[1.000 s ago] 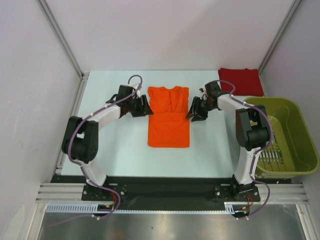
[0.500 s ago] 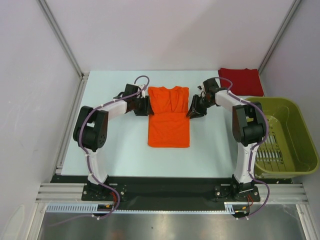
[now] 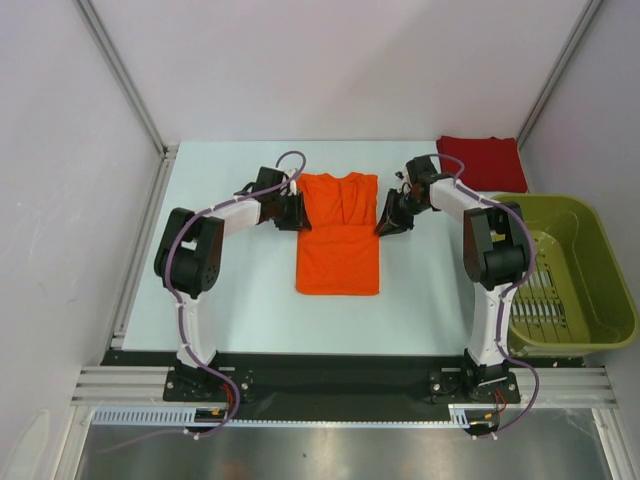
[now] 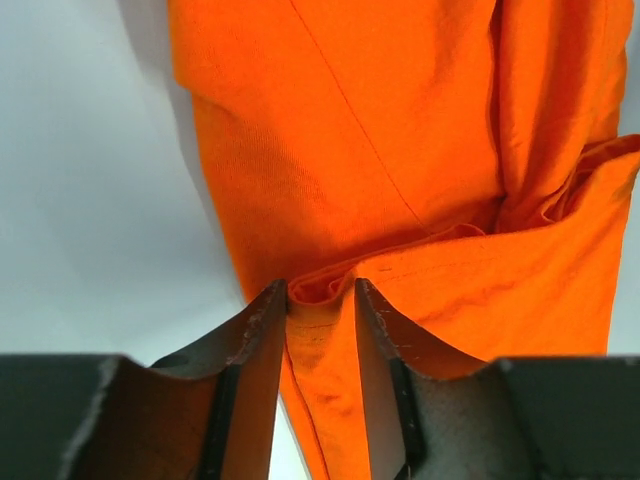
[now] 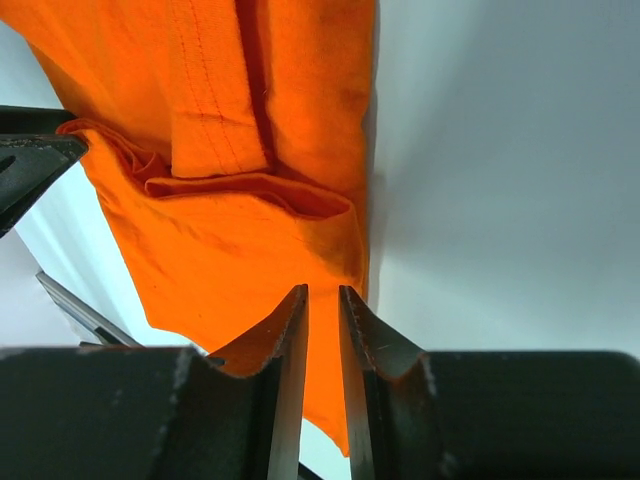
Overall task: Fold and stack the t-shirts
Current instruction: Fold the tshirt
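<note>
The left arm point(image 3: 235, 215) and right arm point(image 3: 462, 203) wore white shells over their links, with bulky black housings at the joints, and a purple cable point(image 3: 291, 158) looped along each. The left gripper point(image 4: 320, 292) and right gripper point(image 5: 322, 292) had matte black fingers point(image 4: 250, 345), scuffed pale along their notched edges.

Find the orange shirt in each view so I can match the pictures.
Top external: orange shirt lies mid-table, between the arms.
Left wrist: it fills the top and right.
Right wrist: it fills the upper left.
Shared landmark: the pale table, bare beside the shirt in every view.
</note>
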Tool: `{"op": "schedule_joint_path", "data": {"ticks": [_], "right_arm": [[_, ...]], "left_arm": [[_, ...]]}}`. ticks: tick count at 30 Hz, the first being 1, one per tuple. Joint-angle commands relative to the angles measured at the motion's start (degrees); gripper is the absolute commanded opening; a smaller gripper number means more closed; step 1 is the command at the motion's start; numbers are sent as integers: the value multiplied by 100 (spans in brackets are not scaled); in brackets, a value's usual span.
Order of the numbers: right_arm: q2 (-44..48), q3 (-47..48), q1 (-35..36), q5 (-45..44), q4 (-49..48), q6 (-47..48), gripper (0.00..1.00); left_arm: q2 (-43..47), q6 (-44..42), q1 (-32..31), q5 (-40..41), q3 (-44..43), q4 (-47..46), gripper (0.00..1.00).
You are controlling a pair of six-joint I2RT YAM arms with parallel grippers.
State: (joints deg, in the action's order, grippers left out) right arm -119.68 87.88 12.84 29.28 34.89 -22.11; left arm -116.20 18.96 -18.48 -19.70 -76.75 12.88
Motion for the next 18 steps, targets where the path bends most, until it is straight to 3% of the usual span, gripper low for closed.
{"op": "schedule_joint_path", "data": {"ticks": [1,18], "right_arm": [[-73,239,-27,-63,53,84,24],[-468,695,-45,-10,167,321,30]], "left_arm": [[-8,-77,-33,-60,-235,-76,38],[168,-165,-24,19,-314,135,10]]}}
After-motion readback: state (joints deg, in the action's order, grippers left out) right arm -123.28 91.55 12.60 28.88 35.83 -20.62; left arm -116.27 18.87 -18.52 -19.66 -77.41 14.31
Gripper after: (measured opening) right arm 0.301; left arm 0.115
